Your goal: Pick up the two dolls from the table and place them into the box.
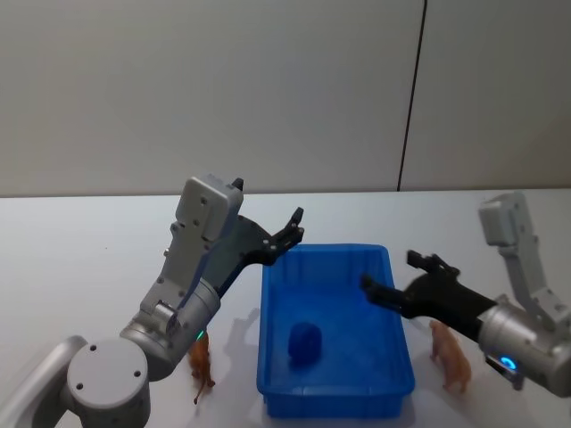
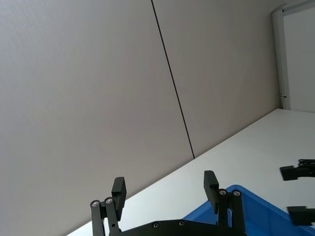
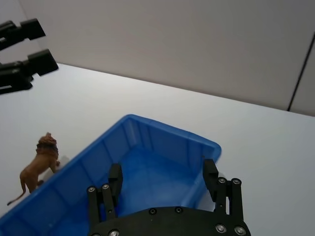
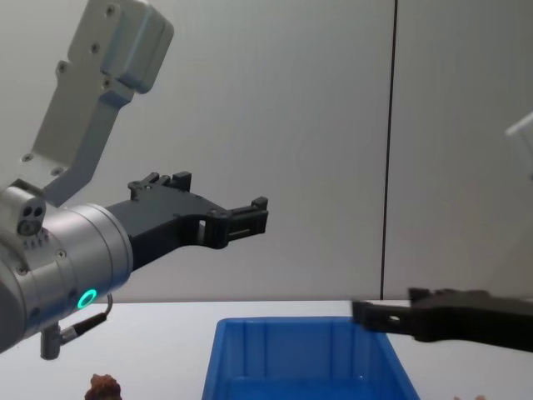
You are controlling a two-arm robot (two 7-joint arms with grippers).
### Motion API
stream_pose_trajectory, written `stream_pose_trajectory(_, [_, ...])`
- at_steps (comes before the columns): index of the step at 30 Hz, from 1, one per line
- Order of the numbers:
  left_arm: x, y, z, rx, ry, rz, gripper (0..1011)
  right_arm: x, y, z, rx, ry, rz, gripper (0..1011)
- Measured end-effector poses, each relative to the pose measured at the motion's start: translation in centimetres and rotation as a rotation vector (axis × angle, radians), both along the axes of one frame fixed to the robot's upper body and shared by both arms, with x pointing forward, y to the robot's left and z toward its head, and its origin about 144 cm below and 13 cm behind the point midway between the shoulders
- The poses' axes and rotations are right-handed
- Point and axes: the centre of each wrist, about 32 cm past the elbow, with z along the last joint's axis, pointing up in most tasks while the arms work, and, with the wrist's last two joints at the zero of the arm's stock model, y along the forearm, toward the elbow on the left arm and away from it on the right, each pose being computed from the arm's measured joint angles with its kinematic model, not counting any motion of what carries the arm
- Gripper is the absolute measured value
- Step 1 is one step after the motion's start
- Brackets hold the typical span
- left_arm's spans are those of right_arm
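A plain grey wall (image 1: 223, 89) fills the background, matt and unmarked. A thin dark seam (image 1: 412, 98) runs straight down it to its foot, right of centre in the head view, splitting it into two panels. In the left wrist view a white frame (image 2: 279, 54) borders a paler panel at the wall's end. A small dark-blue lump (image 1: 304, 341), its nature unclear, lies inside the box (image 1: 335, 385)

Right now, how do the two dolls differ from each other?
The reddish-brown doll is darker than the pale peach doll. The reddish-brown doll stands on the table at the left side of the box; the peach doll stands at its right side. The reddish-brown doll has a mane and a thin tail; the peach doll shows neither. Both stand upright on the table, outside the box.
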Motion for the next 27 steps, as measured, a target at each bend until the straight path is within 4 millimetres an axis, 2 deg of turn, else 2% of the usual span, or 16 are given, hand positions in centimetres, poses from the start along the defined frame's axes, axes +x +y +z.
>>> stream_pose_trajectory(15, [0.0, 0.0, 0.0, 0.000, 0.000, 0.000, 1001, -2.4, -3.8, 0.1, -0.066, 0.070, -0.069, 1001])
stream_pose_trajectory(27, [0.0, 0.0, 0.0, 0.000, 0.000, 0.000, 1001, -3.4, -5.0, -0.1, -0.108, 0.139, -0.086, 1001])
